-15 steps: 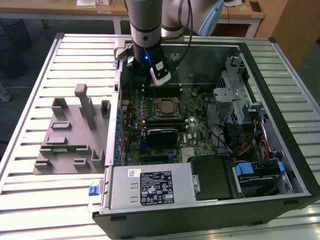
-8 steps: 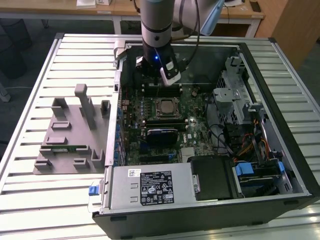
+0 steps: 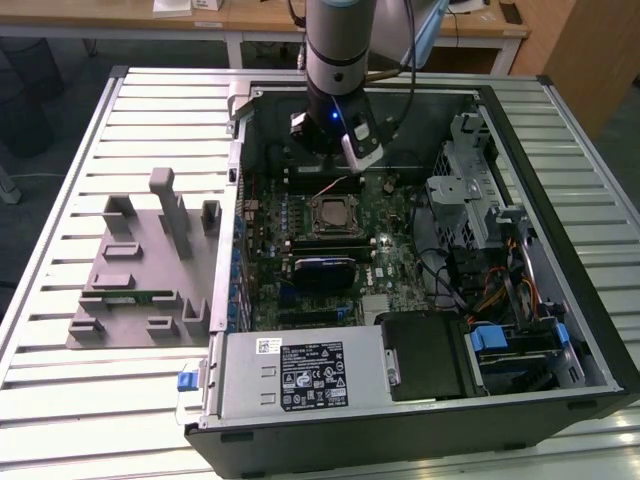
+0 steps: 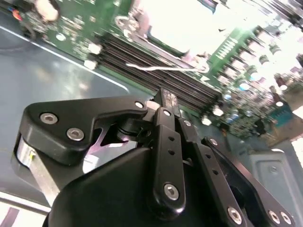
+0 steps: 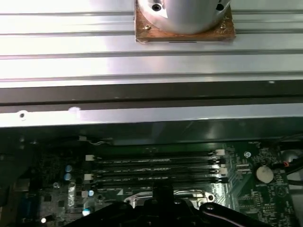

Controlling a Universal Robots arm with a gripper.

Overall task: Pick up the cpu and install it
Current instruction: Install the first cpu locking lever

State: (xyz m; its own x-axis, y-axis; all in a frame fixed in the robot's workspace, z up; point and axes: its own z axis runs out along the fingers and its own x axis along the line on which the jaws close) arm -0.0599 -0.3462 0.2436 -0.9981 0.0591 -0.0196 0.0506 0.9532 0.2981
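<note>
The arm reaches down into the open computer case [image 3: 560,330], which lies on its side on a slatted metal table [image 3: 60,200]. The gripper [image 3: 335,150] hangs just above the motherboard [image 3: 390,260], over the row of black memory slots [image 5: 156,170] at the far edge of the board. Its fingers are together, and nothing shows between them.

The cpu [image 3: 330,213] sits in its socket near the middle of the board, its pale silver top framed by the darker socket bracket, just in front of the gripper. In the second wrist view it shows as a bright, washed-out square [image 4: 182,23] beyond the memory slots.

To the exterior view's left, a grey holder [image 3: 140,270] with upright posts rests on the table beside the case, with a thin green stick [image 3: 130,296] lying in it.
</note>
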